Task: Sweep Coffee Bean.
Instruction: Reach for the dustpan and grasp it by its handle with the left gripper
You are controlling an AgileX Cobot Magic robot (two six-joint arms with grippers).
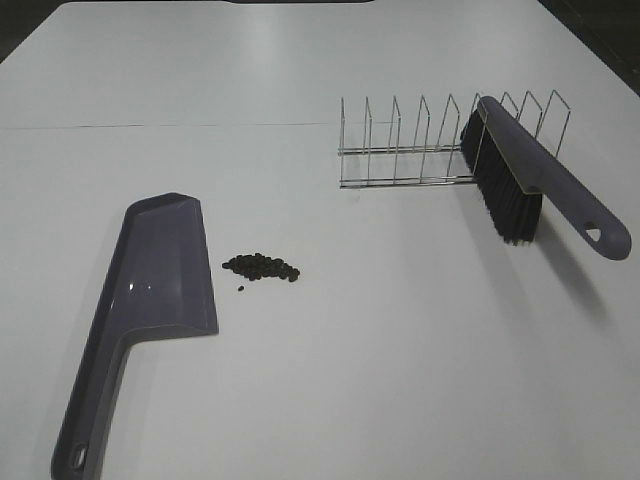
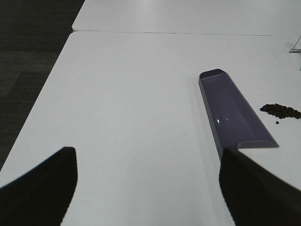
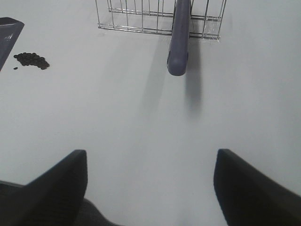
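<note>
Starting nearest: left gripper [image 2: 148, 151] has its two dark fingers spread wide with nothing between them, over bare white tabletop [image 1: 400, 360]. Right gripper [image 3: 151, 152] is the same, spread wide and empty. Neither shows in the exterior high view.

Next out, a long flat purple plastic dustpan [image 1: 165, 265] lies on the table's left side. Its handle, with a hanging hole at the end, points toward the near edge and its scoop away.

The coffee bean [image 1: 262, 267] pile is a small tight cluster of tiny dark roundish beans. It lies on the table just right of the scoop, not touching it. One stray bean [image 1: 241, 290] sits slightly nearer, between cluster and scoop.

Farthest, on the right, a chrome wire rack with upright dividers [image 1: 395, 183] stands on the table. A purple-handled brush with black bristles [image 1: 540, 170] rests tilted across its right end, bristles hanging down. Its handle end is raised off the table, pointing near-right. Brush and rack are well apart from the beans.
</note>
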